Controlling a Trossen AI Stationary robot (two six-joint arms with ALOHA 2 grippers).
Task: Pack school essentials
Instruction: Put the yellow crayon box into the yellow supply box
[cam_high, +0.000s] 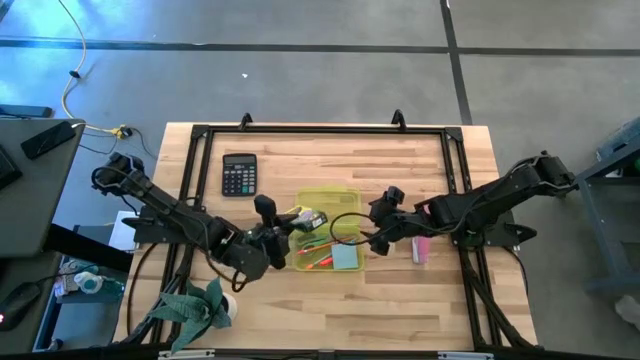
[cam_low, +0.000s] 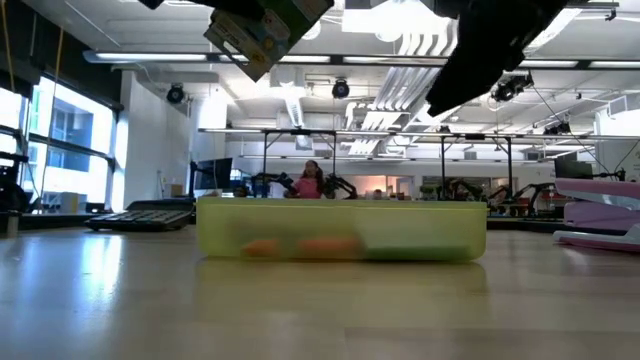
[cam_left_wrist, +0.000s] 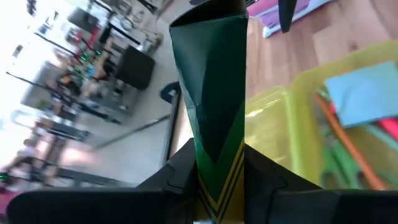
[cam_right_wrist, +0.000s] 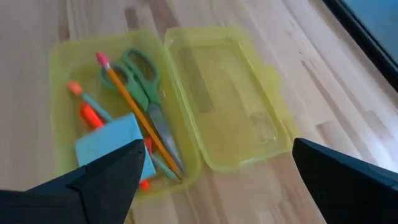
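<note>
While the wooden desk sits on a grey concrete floor w/ dark frame rails round its edges, the low view shows a big open workshop behind — ceiling lights, windows at one side, other arm rigs, and a person in pink far back.

Near the desk's far-left part lies a black calculator. A pink item rests toward the right edge, and a green cloth-like bundle lies at the near-left corner.

Mid-desk sits the translucent yellow-green case, lid hinged open and lying flat. Its tray half holds green-handled scissors, an orange pencil, a red marker, a green pencil and a blue sticky-note pad — pad at the tray's end nearer the front edge.

Left gripper is at the case's left side, above the desk, fingers pinched on the small green-yellow pack, which is held in the air, not in the case.

Right gripper hovers by the case's right side, fingers spread wide, holding nothing.
</note>
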